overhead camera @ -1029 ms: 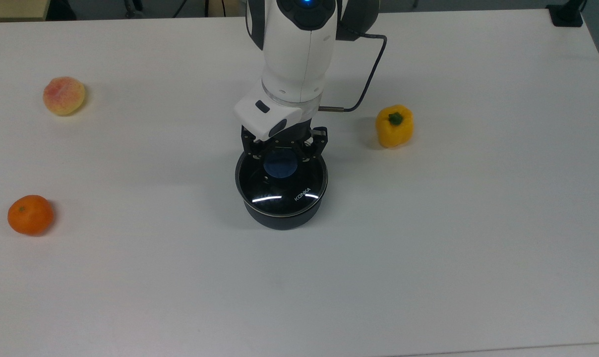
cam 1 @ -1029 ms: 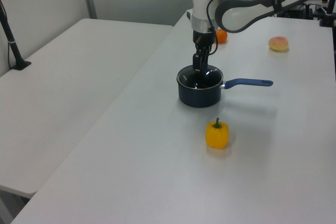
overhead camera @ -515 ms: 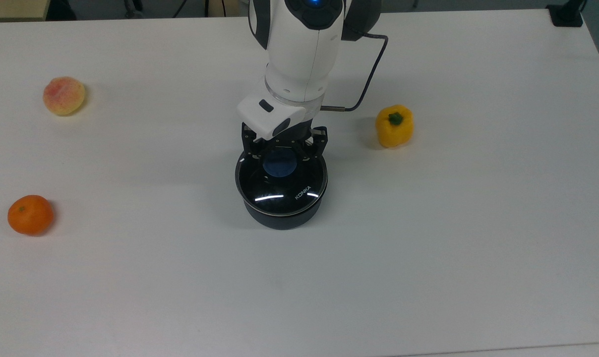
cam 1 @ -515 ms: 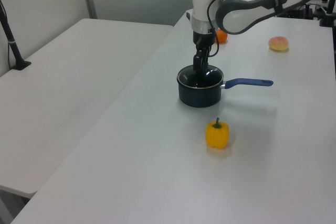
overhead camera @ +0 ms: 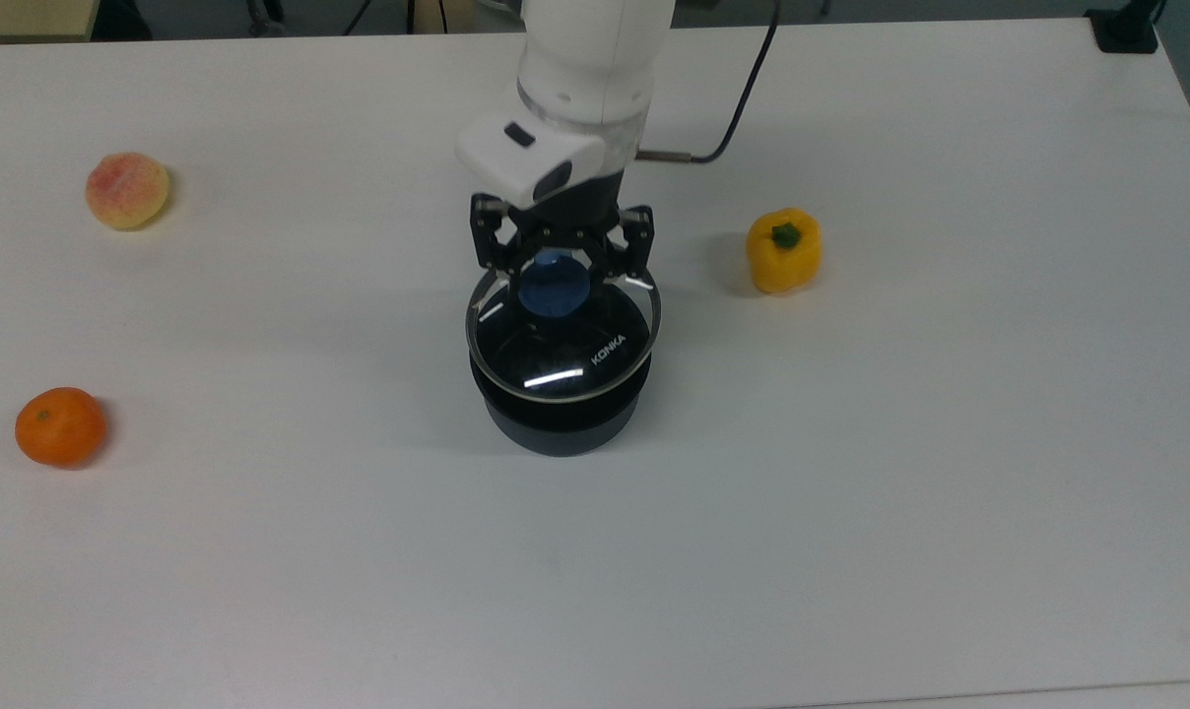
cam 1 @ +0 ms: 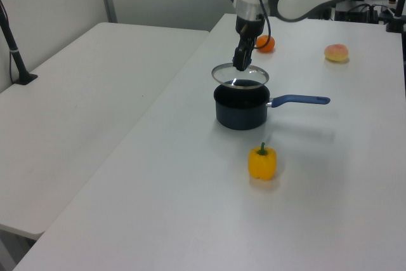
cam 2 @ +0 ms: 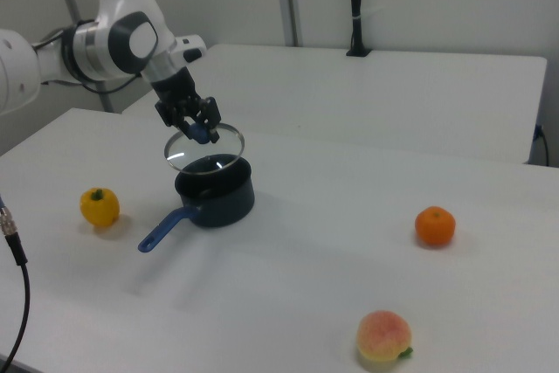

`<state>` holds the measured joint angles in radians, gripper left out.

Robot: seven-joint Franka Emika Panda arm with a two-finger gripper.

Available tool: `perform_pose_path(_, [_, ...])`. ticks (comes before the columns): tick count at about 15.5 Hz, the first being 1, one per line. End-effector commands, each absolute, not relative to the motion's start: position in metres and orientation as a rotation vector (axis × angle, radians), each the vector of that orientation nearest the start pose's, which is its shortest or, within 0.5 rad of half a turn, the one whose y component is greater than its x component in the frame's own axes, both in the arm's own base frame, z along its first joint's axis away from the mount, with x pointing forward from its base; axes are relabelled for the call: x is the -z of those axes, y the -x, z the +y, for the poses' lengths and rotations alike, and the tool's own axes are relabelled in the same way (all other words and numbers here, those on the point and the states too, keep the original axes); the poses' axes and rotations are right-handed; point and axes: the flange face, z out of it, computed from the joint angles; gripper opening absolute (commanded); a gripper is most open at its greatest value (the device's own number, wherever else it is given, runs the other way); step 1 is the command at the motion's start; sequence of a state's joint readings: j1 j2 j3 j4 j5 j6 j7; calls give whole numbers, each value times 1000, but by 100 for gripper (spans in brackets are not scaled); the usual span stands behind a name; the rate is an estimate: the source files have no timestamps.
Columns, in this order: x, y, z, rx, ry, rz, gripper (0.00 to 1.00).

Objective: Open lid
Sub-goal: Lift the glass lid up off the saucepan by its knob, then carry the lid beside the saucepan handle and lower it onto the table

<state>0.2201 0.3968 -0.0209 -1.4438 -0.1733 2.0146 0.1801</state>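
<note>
In the top view, going left to right across the white counter (overhead camera: 900,512): an orange (overhead camera: 60,426) sits at the left edge, with a peach (overhead camera: 127,190) farther back. In the middle stands the black saucepan (overhead camera: 560,423). The lid (overhead camera: 595,359) hangs just above it, lifted clear of the rim, as the left view shows by the gap between lid (cam 1: 252,80) and saucepan (cam 1: 240,110). The tool (overhead camera: 556,279) pinches the lid's blue knob (overhead camera: 554,288) with its 2 fingers. To the right lies a yellow bell pepper (overhead camera: 783,250), well apart from the saucepan.
</note>
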Motion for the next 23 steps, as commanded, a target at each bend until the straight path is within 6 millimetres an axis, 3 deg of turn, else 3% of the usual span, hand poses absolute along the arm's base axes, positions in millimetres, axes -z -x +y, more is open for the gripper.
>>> perform_pose_path(1, [-523, -655, 116, 321, 3244, -130, 0])
perform_pose_path(4, [-560, -630, 96, 306, 3242, -177, 0])
perform_pose_path(6, [-572, -611, 84, 260, 3243, -237, 0])
perform_pose_path(11, [-587, -552, 49, 66, 3224, -456, 0])
perform_pose_path(13, [-583, -531, 33, -29, 3215, -497, 0])
perform_pose_path(16, [-553, -495, 11, -197, 3194, -526, 0])
perform_pose_path(18, [-530, -484, 4, -281, 3183, -513, 0])
perform_pose_path(19, [-516, -479, 3, -327, 3175, -505, 0])
perform_pose_path(20, [-489, -471, 2, -404, 3170, -505, 0])
perform_pose_path(23, [-446, -463, -2, -456, 3182, -527, 0])
